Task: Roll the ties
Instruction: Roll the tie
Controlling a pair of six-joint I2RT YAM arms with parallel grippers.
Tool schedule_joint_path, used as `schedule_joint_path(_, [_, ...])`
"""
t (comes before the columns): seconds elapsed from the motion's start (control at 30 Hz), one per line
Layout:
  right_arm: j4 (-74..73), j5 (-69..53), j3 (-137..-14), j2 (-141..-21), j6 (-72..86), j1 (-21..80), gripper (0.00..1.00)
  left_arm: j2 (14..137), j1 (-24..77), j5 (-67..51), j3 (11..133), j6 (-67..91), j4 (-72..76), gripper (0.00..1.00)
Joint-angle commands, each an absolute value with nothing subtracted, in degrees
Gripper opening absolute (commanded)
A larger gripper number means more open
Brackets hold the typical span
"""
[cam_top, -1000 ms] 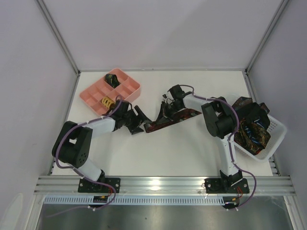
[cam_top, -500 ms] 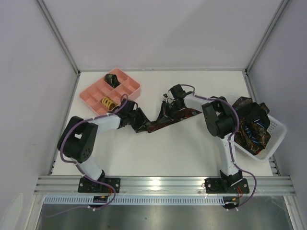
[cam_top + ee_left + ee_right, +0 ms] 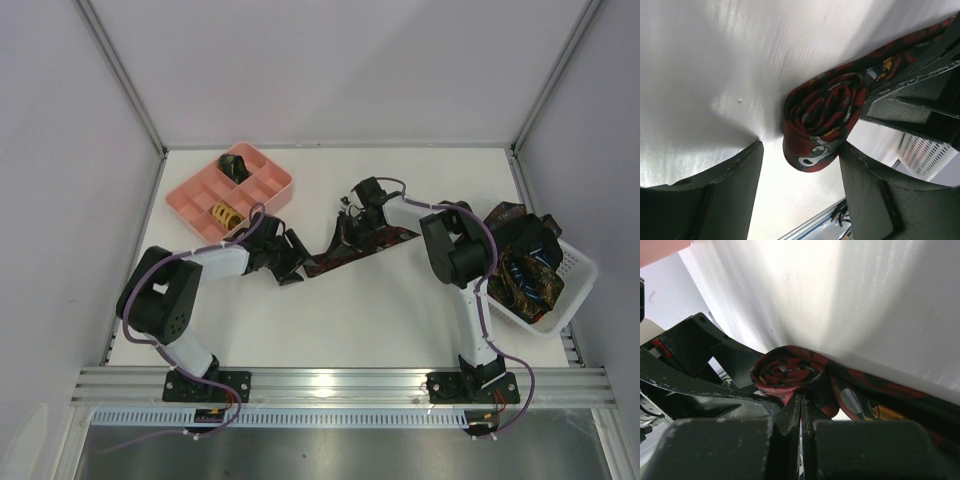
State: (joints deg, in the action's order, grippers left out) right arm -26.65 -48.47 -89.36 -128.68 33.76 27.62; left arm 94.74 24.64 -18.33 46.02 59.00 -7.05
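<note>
A dark red patterned tie [image 3: 388, 239] lies across the middle of the table, its left end wound into a small roll [image 3: 821, 116]. My left gripper [image 3: 801, 151] is open, its fingers either side of the roll, the right finger [image 3: 867, 190] close against it. From above, this gripper [image 3: 296, 258] sits at the tie's left end. My right gripper [image 3: 801, 401] is shut, its tips pinching the tie's fabric at the roll [image 3: 787, 371]; in the top view it [image 3: 346, 237] rests by the tie's left end. More ties [image 3: 525, 262] are piled in the white basket.
The pink compartment tray [image 3: 262, 196] stands at the back left, holding a dark rolled tie [image 3: 237, 165] and a yellow-patterned one [image 3: 224, 213]. The white mesh basket [image 3: 578, 268] sits at the right edge. Bare table [image 3: 370, 320] lies in front of the arms.
My left gripper pushed in toward the tie's rolled end, narrowing, then drew back a little and widened. The right gripper stayed shut in place.
</note>
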Motion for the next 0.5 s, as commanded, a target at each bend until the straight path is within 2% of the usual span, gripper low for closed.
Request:
schedule_joint_path(0.0, [-26.89, -46.49, -89.56, -129.72, 31.82, 27.25, 0.00, 94.21, 25.14, -18.37, 44.82, 60.64, -2.91, 0.69])
schedule_joint_path(0.27, [-26.81, -46.14, -89.30, -130.34, 31.64, 27.25, 0.00, 99.31, 26.02, -18.45, 48.17, 61.34, -0.27, 0.67])
schedule_joint_path(0.37, [-27.16, -45.88, -89.30, -130.69, 31.20, 27.42, 0.00, 99.76, 26.02, -18.72, 48.16, 60.21, -0.26, 0.57])
schedule_joint_path(0.47, [-27.42, -45.62, -89.30, -130.96, 30.67, 27.68, 0.00, 98.97, 25.84, -17.67, 48.34, 58.81, -1.58, 0.40])
